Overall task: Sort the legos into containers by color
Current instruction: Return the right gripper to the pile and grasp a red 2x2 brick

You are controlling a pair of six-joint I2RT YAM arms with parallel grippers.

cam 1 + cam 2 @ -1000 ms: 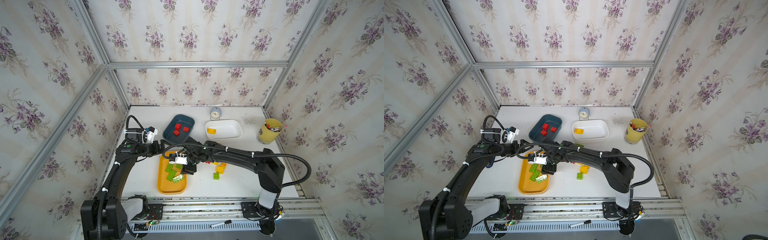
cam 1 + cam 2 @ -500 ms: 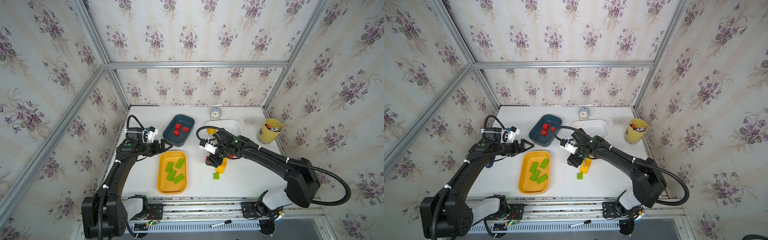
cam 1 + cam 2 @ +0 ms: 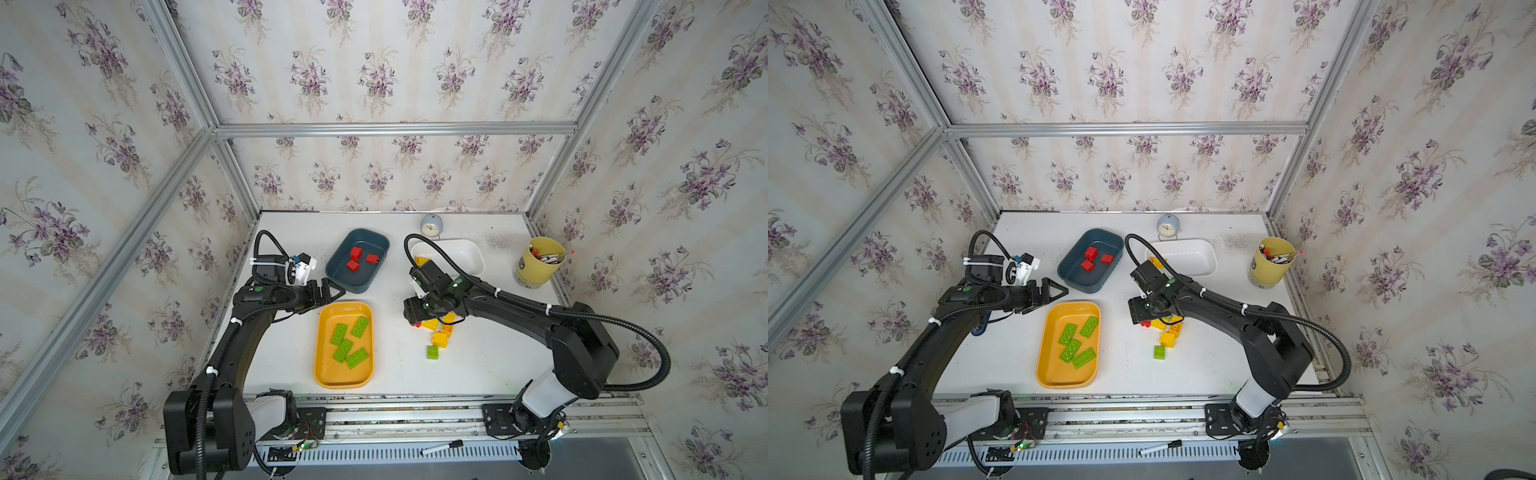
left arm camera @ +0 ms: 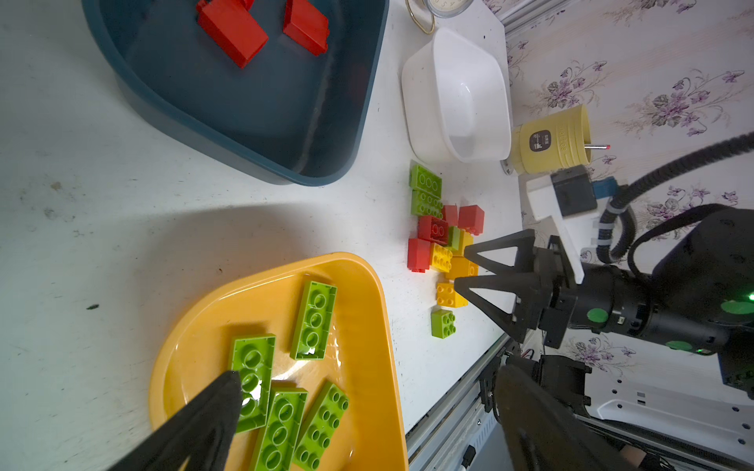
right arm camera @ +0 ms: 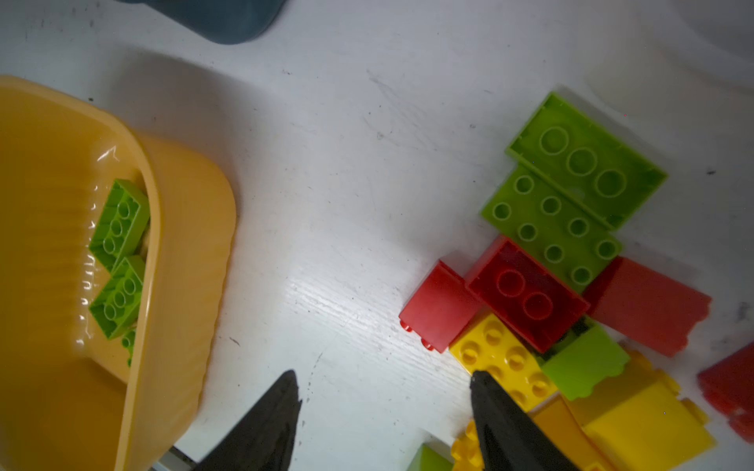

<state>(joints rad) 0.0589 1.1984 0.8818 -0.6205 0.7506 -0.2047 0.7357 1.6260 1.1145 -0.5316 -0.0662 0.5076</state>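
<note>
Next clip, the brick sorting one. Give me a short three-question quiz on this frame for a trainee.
1. True or false: the orange tray holds four green bricks.
2. How many red bricks lie in the blue tub?
3. The right gripper is: A) over the loose pile, jaws open; B) shut on a green brick; C) inside the white tray.
Key: 1 true; 2 three; 3 A.

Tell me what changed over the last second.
The right hand swung back from over the yellow-orange tray to the loose brick pile, where it now hovers open and empty. The left hand stayed open beside the blue-grey tray. The trays and the red bricks kept their places.
</note>
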